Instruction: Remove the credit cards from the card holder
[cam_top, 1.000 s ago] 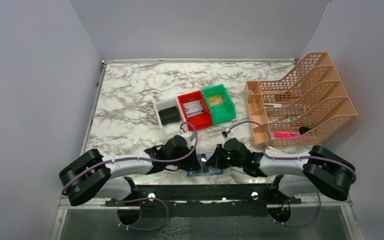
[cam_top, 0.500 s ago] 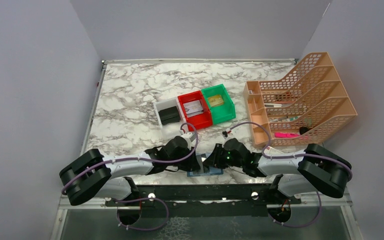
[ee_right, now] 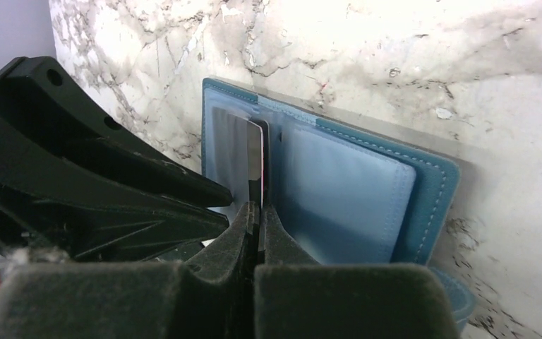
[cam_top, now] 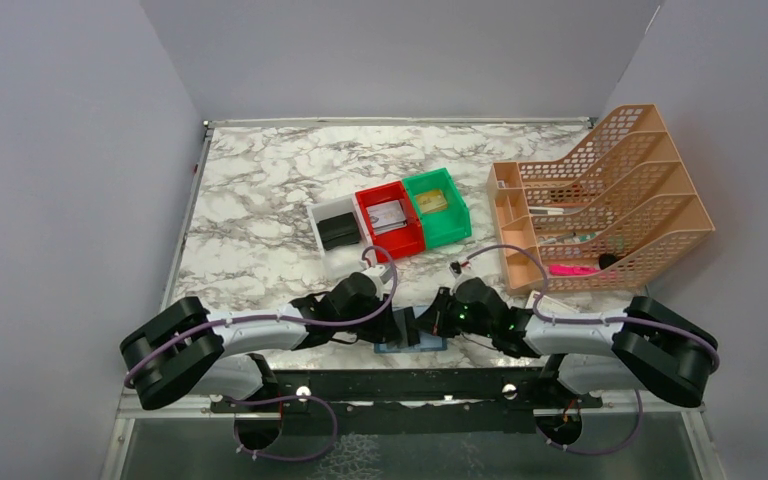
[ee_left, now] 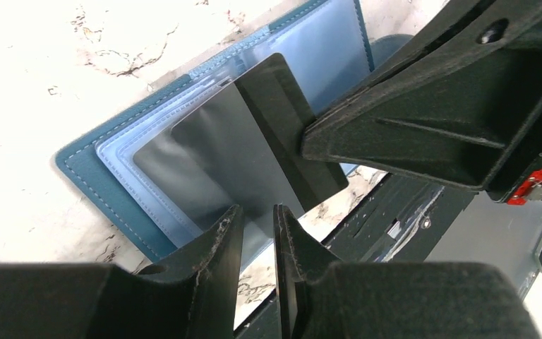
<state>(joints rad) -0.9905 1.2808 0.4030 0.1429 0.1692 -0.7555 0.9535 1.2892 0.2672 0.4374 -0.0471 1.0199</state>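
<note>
Because the card [ee_left: 254,148] must slide out without dragging its sleeve [ee_left: 162,205] along, the left gripper [ee_left: 255,212], jaws slightly apart, seems to pin that sleeve of the open card holder [ee_right: 346,205], well in front of the red bin [cam_top: 400,250], while the right gripper [ee_right: 259,210] clamps the card's edge.

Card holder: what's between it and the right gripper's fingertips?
A dark card, pinched edge-on by the right gripper, over the card holder; right wrist view.
</note>
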